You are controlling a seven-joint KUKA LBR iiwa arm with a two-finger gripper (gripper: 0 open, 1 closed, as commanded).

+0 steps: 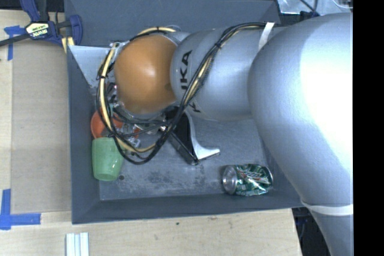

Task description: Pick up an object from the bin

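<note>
Grey metal bin (180,6), sloped walls, flat floor. I log four loose items in it and the robot above them.

1. Arm (300,93), silver, entering from the right of the frame and covering the bin's right and upper middle. Its wrist carries an orange dome cover (143,74) and loops of cable (144,154). These are robot parts, not stock.

2. Gripper (133,126), low under the dome, left of centre, close to the left wall. The dome and cables screen the jaws, so I cannot tell whether they are apart or together. I judge the wrist is set down here to work the left-hand pair of items. I log nothing as held.

3. Orange rounded thing (98,124), left of centre, partly behind the cables, just beside the gripper. Kind unclear. It is the nearest candidate for the pick.

4. Pale green cup (107,159), on its side at lower left, just below item 3 and against the cable loop. Second candidate.

5. Black-and-white angled piece (193,147), centre of the floor, partly under the arm, kind unclear. It lies near the gripper's right and, in my judgement, crowds any sideways move.

6. Crushed green-and-silver can (246,180), on its side at lower right, well apart from the gripper.

Obstructions: the left wall hems in items 3 and 4, and the cable loop hangs across both.
</note>
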